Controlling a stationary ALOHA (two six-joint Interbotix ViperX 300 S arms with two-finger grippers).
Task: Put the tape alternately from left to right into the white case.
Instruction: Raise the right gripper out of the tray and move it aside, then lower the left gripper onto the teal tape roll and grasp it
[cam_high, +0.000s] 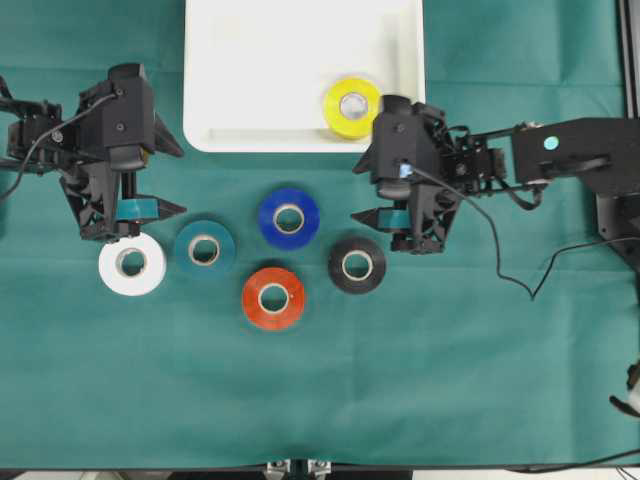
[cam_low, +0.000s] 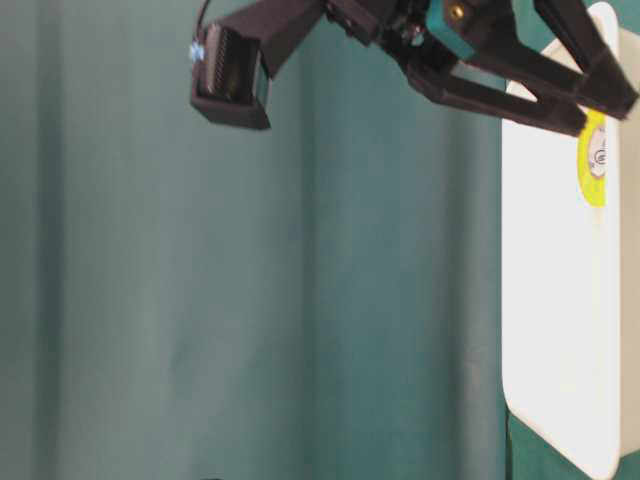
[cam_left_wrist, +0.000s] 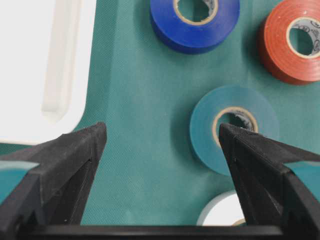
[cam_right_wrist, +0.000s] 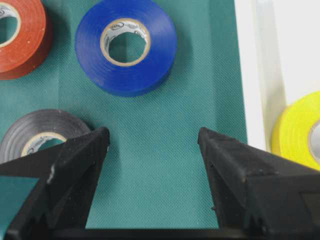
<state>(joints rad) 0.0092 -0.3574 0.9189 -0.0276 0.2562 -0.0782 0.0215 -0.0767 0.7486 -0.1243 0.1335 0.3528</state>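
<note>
Yellow tape (cam_high: 351, 106) sits in the white case (cam_high: 250, 80), five rolls wait on the green cloth (cam_high: 450, 380), and my left gripper (cam_high: 150, 178) and right gripper (cam_high: 377, 188) are wide and empty, so a crooked grab could knock the teal roll (cam_high: 205, 248) away.

The desk (cam_high: 450, 380) is covered in plain dark green cloth. The white case (cam_high: 240, 90) holds a yellow tape roll (cam_high: 351, 106), just behind the black right end effector (cam_high: 362, 190), which carries teal patches. Ahead of that end effector lies a blue roll (cam_high: 289, 217); beside it sit a black roll (cam_high: 357, 265) and a red-orange roll (cam_high: 273, 297). By the black, teal-patched left end effector (cam_high: 172, 180) lie a teal roll (cam_high: 204, 249) and a white roll (cam_high: 131, 263). The roll cores are pale tan.
</note>
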